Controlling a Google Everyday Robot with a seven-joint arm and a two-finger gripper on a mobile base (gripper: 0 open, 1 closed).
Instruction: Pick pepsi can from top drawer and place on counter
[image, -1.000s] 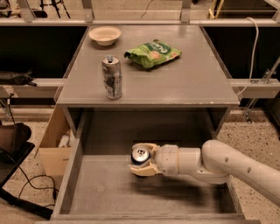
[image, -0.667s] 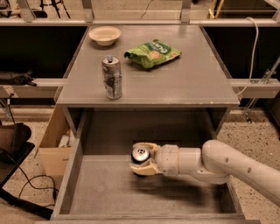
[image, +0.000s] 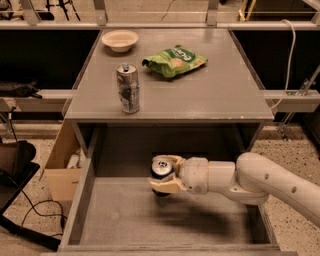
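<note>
The pepsi can (image: 161, 169), dark blue with a silver top, is held upright just above the floor of the open top drawer (image: 120, 215). My gripper (image: 163, 175) reaches in from the right on a white arm, and its tan fingers (image: 167, 186) are closed around the can's body. The can's middle is hidden behind the fingers. The counter (image: 210, 95) lies above and behind the drawer.
On the counter stand a taller silver-grey can (image: 128, 88) near the front left, a green chip bag (image: 175, 60) in the middle and a white bowl (image: 120, 40) at the back left. A cardboard box (image: 62, 165) sits on the floor left of the drawer.
The can and gripper sit slightly higher than a second ago; otherwise the arm holds the same place.
</note>
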